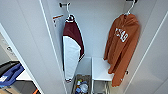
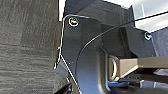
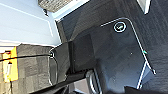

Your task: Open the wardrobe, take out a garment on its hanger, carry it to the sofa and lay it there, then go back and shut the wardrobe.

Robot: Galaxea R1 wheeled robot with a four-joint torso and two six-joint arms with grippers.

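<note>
Since both doors of the wardrobe [image 1: 30, 47] stand wide open and its white inside faces the head camera, the first step of the task looks done, and everything after it looks still to do. Inside, the orange hooded sweatshirt [image 1: 122, 45] with white block letters across the chest hangs on the right, against the side wall, carried by a thin white hanger [image 1: 130, 8] whose hook goes up to a dark hook near the top edge of the picture. Its hem drops past a white shelf [image 1: 100, 68] in the lower part of the cupboard. On the left a maroon-and-white garment [image 1: 72, 48] hangs from its own hanger on another black hook [image 1: 64, 4], well apart from the sweatshirt; that one is not the one wanted. Below, between the two, a bin [image 1: 81, 86] holds some small items that are too blurred to name. No arm reaches toward the clothes in the head view, so the sweatshirt appears untouched. Both wrist cameras look down past the robot's own dark body onto grey carpet [image 2: 27, 45], which suggests the arms hang low; from these pictures I cannot tell whether the fingers of either gripper are apart or together. Lifting the hanger off its hook, carrying it to the sofa, laying it down, and returning to shut the doors all remain.
</note>
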